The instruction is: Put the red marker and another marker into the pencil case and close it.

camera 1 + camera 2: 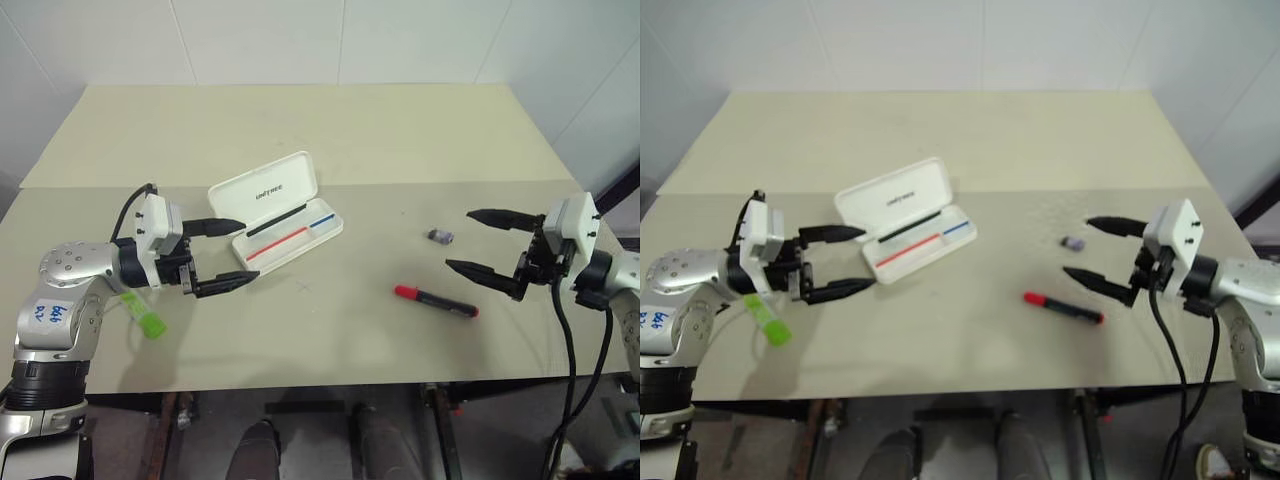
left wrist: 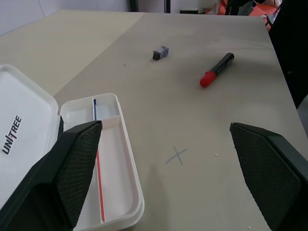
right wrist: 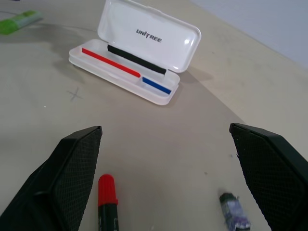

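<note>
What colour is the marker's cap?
Bright red cap on a black barrel; right wrist view shows it best.

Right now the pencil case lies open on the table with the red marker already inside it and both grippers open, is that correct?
Not quite: the red marker lies on the table, well apart from the open pencil case, as the left eye view shows. Both the left gripper and right gripper are open.

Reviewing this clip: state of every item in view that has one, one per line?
pencil case: lid open, upright, no markers inside
red marker: capped, lying flat on table
green highlighter: lying on table, outside case
left gripper: open, empty
right gripper: open, empty
</note>
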Robot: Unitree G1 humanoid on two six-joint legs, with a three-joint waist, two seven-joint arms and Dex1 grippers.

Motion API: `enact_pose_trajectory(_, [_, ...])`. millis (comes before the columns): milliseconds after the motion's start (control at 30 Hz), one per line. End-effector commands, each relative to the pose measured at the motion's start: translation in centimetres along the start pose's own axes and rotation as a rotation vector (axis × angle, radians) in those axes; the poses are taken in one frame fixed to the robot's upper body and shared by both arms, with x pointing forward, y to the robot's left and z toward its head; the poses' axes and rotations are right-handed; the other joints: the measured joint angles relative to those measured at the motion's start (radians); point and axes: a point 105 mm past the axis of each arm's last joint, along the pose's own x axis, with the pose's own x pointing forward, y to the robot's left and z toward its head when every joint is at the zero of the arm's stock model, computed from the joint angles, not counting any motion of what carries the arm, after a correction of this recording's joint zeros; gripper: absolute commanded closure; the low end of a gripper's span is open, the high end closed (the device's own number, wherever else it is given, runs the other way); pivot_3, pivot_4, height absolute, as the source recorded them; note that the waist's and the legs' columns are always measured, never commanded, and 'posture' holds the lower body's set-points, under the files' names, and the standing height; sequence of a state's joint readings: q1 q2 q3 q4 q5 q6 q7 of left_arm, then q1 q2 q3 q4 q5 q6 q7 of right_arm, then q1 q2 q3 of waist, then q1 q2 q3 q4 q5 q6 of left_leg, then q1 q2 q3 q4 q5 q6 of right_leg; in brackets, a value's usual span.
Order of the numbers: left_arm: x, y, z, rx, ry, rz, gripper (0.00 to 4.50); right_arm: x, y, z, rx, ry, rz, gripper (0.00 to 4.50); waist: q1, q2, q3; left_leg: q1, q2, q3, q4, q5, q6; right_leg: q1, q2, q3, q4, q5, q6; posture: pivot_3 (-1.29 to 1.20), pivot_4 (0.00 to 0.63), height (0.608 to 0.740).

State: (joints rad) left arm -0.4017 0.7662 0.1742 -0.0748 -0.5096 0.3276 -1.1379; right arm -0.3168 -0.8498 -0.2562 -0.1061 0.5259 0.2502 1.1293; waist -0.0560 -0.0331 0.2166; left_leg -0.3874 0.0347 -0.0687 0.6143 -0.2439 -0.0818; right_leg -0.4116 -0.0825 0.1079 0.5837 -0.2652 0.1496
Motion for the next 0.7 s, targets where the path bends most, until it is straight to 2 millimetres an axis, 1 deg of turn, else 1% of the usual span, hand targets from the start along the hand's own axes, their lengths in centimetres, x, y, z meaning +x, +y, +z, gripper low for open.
enact_pose_trajectory(33, [0.1,0.1,1.1,0.047,-0.011,-0.013,0.03,0.1,-0.1,1.0,-0.047,-0.01,0.039,0.0,0.0,0.0,0.0,0.0,0.0,0.0,0.0,0.0,0.0,0.0,0.0,0.0,0.0,0.0,0.0,0.0,0.15,0.74])
enact_pose_trajectory(267, [0.2,0.4,1.0,0.066,-0.01,0.006,0.03,0.1,0.1,0.6,-0.043,0.006,0.067,0.0,0.003,0.0,0.0,0.0,0.0,0.0,0.0,0.0,0.0,0.0,0.0,0.0,0.0,0.0,0.001,0.0,0.15,0.74])
enact_pose_trajectory(400, [0.7,0.1,0.2,0.059,0.016,0.029,0.03,0.9,0.2,0.6,-0.042,-0.01,0.078,0.0,0.001,0.0,0.0,0.0,0.0,0.0,0.0,0.0,0.0,0.0,0.0,0.0,0.001,0.001,0.002,0.0,0.15,0.74])
enact_pose_trajectory(500, [0.8,-0.3,-0.7,0.001,0.032,0.043,0.03,1.7,0.7,0.7,-0.043,-0.031,0.089,0.0,-0.002,0.0,0.0,0.001,0.0,0.0,0.0,0.0,0.0,0.0,0.0,0.0,0.002,0.001,0.002,0.0,0.15,0.74])
enact_pose_trajectory(600, [1.2,0.0,-2.0,0.005,0.078,0.091,0.62,2.5,0.9,1.2,-0.049,-0.067,0.088,0.0,0.0,0.0,0.0,0.001,0.0,0.0,0.0,0.0,0.0,-0.001,0.0,0.0,0.002,0.001,0.003,0.0,0.15,0.74])
enact_pose_trajectory(667, [1.1,0.2,-2.6,0.009,0.094,0.124,1.26,3.1,1.3,1.4,-0.053,-0.08,0.09,0.0,0.001,0.0,0.0,0.0,0.0,0.0,0.0,0.0,0.0,0.0,0.0,0.0,0.002,0.002,0.003,0.0,0.15,0.74])
enact_pose_trajectory(700, [1.5,0.3,-2.6,0.006,0.095,0.148,1.26,3.2,1.3,1.4,-0.056,-0.086,0.089,0.0,0.002,0.0,0.0,0.0,0.0,0.0,0.0,0.0,0.0,0.0,0.0,0.0,0.002,0.002,0.003,0.0,0.15,0.74])
